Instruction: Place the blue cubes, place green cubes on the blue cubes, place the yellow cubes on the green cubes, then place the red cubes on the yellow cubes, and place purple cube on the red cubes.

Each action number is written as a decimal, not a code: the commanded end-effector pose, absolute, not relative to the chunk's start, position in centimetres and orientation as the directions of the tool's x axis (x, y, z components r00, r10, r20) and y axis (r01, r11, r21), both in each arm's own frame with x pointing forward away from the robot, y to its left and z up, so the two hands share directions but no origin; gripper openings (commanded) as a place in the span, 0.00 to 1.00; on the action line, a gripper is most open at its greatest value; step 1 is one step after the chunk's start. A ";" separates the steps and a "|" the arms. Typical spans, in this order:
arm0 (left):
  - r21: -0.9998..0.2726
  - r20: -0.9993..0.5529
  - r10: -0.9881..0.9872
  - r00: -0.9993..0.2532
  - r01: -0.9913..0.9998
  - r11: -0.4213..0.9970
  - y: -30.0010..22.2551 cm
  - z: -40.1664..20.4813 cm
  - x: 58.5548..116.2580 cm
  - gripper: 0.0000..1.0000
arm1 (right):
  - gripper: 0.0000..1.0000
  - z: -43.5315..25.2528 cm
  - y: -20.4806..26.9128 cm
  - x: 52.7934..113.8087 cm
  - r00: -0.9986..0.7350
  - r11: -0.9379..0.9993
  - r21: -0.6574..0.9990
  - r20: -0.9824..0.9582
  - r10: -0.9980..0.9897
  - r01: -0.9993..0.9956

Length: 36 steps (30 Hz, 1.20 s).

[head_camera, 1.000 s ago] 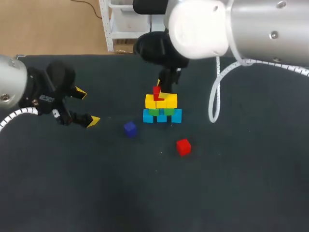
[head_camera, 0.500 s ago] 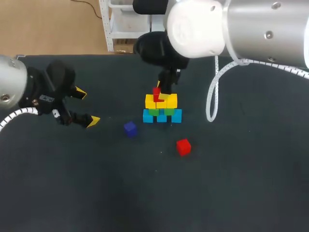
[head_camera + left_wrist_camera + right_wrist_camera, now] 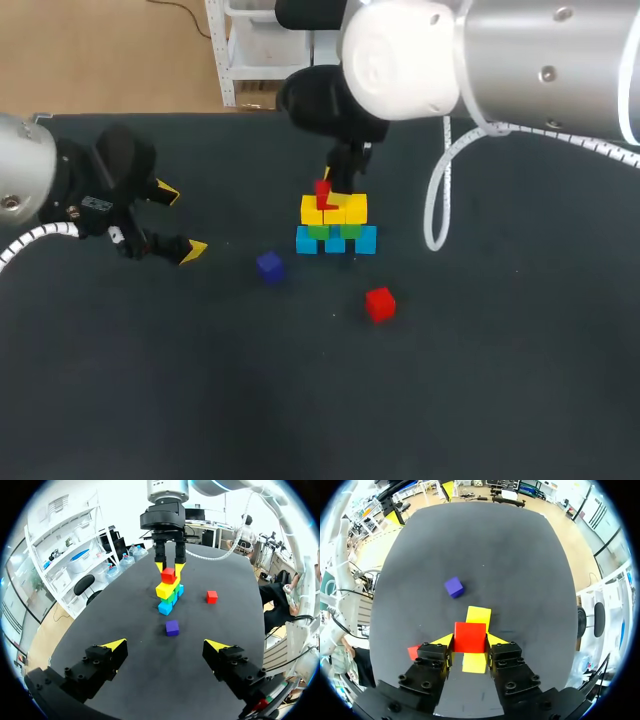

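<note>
hardly anything has moved over the last second: the right gripper [image 3: 338, 183], black-fingered with yellow tips, still sits at the top of the stepped stack of coloured cubes [image 3: 336, 230], and only the arm's big silver body looks to have drifted a touch. the small bright red cube [image 3: 470, 636] in it has kept its place, so i'd say the arm is settling this cube rather than carrying it, with the release yet to come. the right gripper is clamped on that cube, one yellow tip against each side, as the right wrist view shows plainly. the cube hangs right over the row of yellow cubes [image 3: 335, 210], with yellow showing both ahead of it and behind it; whether it already rests on them i can't tell. under those are the green cubes [image 3: 335, 231] and then the light blue cubes [image 3: 336, 241] on the dark matte table [image 3: 500, 380]. the second red cube [image 3: 380, 303] lies loose in front of the stack, the deep purple cube [image 3: 269, 266] loose off toward the left arm's side, neither shifted. the left gripper [image 3: 180, 221] stays well apart from it all, fingers spread wide around nothing.
</note>
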<state>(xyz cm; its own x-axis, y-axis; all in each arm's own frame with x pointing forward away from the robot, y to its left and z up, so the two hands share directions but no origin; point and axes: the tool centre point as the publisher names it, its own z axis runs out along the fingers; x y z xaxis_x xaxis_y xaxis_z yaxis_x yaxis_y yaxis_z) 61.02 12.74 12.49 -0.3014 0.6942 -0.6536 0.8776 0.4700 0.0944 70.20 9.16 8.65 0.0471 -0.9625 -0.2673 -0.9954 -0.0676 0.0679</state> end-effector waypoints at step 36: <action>0.094 -0.659 0.691 -0.297 0.879 0.467 12.9 12.4 61.0 1.00 | 0.00 8.1 9.7 71.2 0.045 -0.068 0.082 -0.258 -0.965 -0.994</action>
